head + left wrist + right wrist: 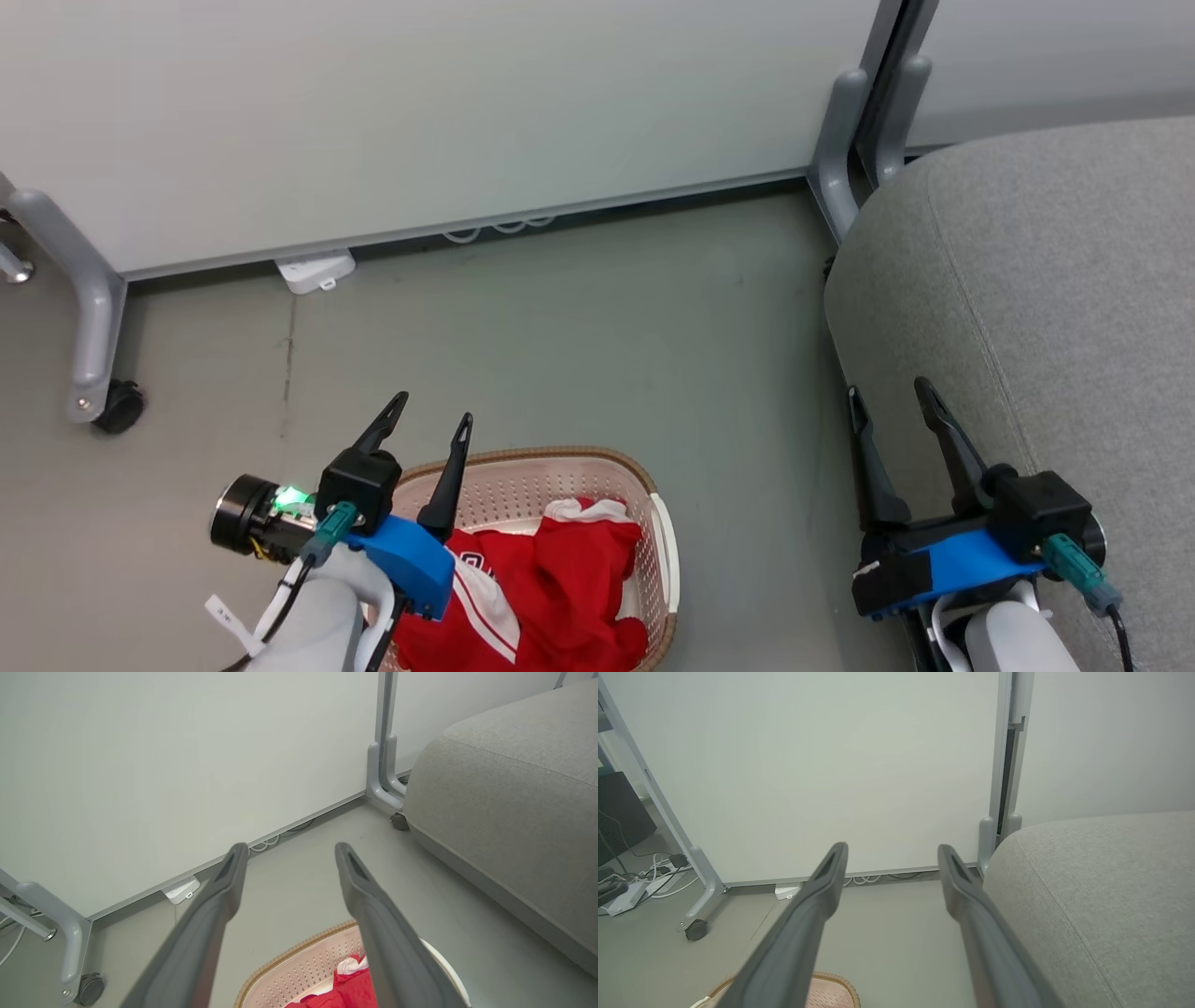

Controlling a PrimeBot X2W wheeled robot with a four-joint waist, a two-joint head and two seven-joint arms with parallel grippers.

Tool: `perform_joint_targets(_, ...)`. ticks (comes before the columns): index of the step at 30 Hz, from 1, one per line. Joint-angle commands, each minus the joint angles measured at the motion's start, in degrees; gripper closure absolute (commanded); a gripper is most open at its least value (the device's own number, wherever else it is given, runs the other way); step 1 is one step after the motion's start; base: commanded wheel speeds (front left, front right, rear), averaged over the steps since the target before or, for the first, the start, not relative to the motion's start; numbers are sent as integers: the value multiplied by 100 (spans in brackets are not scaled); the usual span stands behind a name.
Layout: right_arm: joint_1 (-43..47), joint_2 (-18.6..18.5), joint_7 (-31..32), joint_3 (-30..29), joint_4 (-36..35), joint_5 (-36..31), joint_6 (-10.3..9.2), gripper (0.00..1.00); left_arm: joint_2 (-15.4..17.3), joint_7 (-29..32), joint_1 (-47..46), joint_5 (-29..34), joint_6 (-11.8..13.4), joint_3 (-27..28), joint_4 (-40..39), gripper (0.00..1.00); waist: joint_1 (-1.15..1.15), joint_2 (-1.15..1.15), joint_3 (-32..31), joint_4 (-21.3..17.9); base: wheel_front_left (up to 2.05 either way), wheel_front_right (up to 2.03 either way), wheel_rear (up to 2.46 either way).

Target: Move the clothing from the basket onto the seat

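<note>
Clothing (569,579) lies heaped inside the basket (560,458), red folds with white stripes showing on the left. The basket stands on the floor (560,317), well apart from the seat (1046,280) on the right, which is bare. Left claw (434,408) is over the basket's left side, fingers spread, nothing between them. Right claw (887,387) is by the seat's rounded edge, also spread and holding nothing; whether it touches the fabric, cannot tell. Partition panel (420,121) stands behind, with a caster (119,406) at its left foot.
</note>
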Motion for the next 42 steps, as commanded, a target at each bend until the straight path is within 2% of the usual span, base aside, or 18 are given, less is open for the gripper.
perform_joint_targets(1, -132, -15, -30, 11, -34, 36, -2, 0, 56, -18, -209, 55, -44, -78, 155, 0, -1, 0, 291, -157, 0, 0, 0)
perform_joint_targets(14, -988, -14, -28, 82, -288, 106, -2, 0, 329, -18, -1743, 530, -225, -1058, 1982, 0, -1, 0, 1710, -528, 0, 0, 0)
perform_joint_targets(25, -1636, -13, -22, 203, -467, 125, -2, 0, 283, 147, -2798, 617, -247, -2241, 3526, 0, -1, 0, 2742, -676, 0, 0, 0)
perform_joint_targets(32, -1927, -14, -22, 235, -554, 125, -2, 0, 412, 657, -3168, 549, -249, -3000, 3879, 0, -1, 0, 3259, -780, 0, 0, 0)
perform_joint_targets(42, -2247, -13, -19, 244, -701, 170, -3, 0, 824, 1416, -3510, 389, -236, -4119, 3972, 0, -1, 0, 3922, -1001, 0, 0, 0)
